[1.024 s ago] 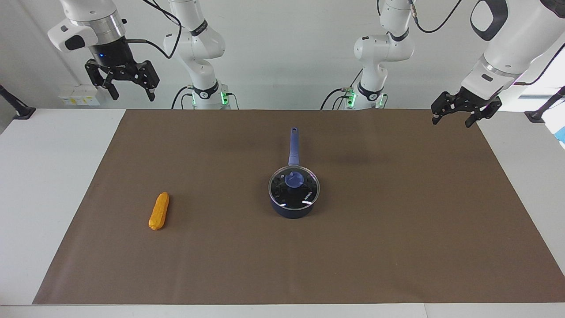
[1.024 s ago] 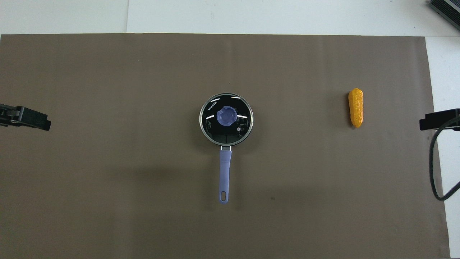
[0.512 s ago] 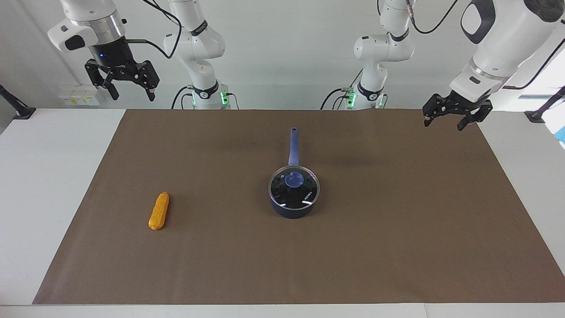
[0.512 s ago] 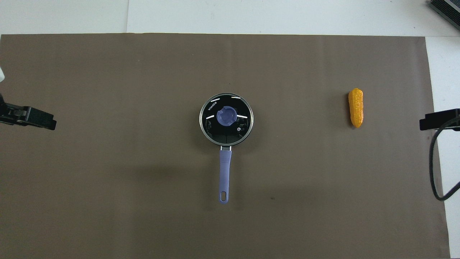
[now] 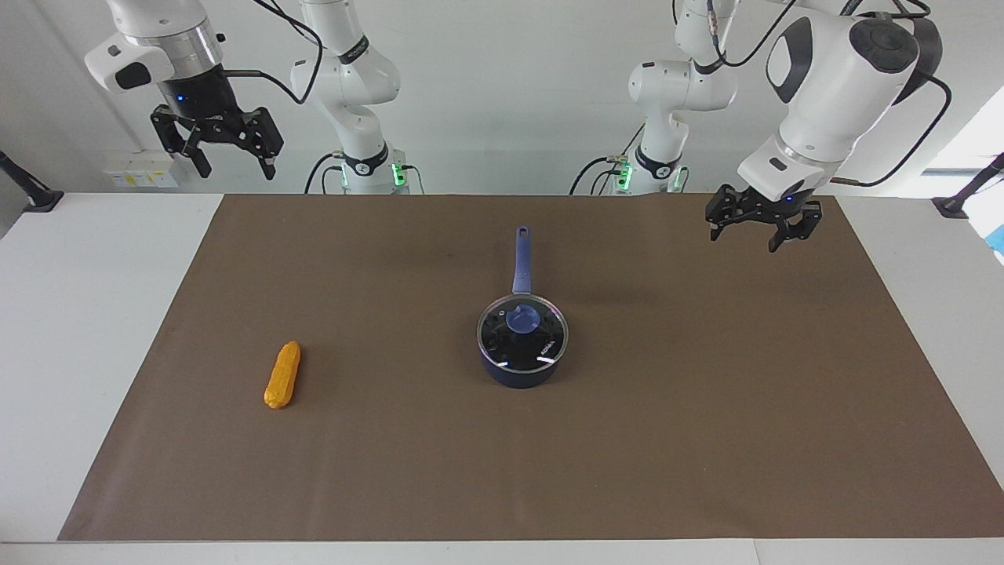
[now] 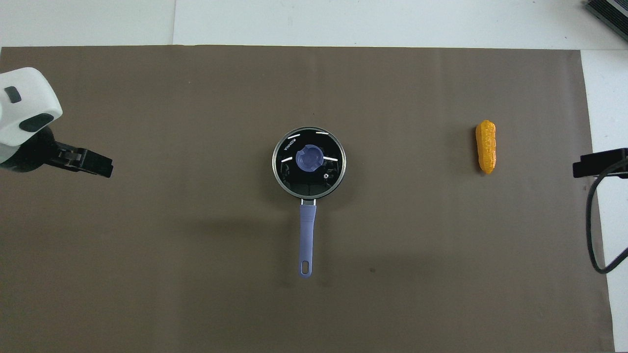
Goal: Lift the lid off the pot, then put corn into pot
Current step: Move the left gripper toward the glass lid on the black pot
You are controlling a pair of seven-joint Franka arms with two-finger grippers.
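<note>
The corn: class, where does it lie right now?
The corn lies on the brown mat, toward the right arm's end, beside the lidded pot and apart from it.

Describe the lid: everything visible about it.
The lid is a round disc of clear glass with a thin metal rim and a blue knob at its centre; the glass shows bright reflections and the dark inside beneath. It sits flat and closed on the pot, covering its whole mouth, in the middle of the brown mat. A small vent hole shows near the knob in the overhead view. Only the pot touches it; neither gripper is near.
</note>
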